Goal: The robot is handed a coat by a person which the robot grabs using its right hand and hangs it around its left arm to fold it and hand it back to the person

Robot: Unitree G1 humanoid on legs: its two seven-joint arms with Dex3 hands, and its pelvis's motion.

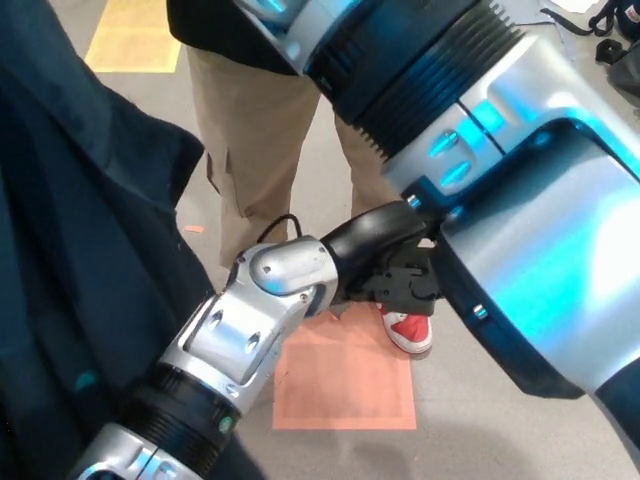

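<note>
The dark coat (90,250) hangs at the left, beside the silver left arm (240,330). The left hand (385,265) is partly hidden by the right arm (520,200), so its grip cannot be told. A person's khaki trousers (250,130) and red shoe (410,330) are at the edge of the orange floor square (350,390).

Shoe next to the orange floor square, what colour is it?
The person's shoe is red with a white edge, best seen in the head view.

Bright, even indoor light w/ cyan glare on right arm shell (540,270), near fg slightly soft.
</note>
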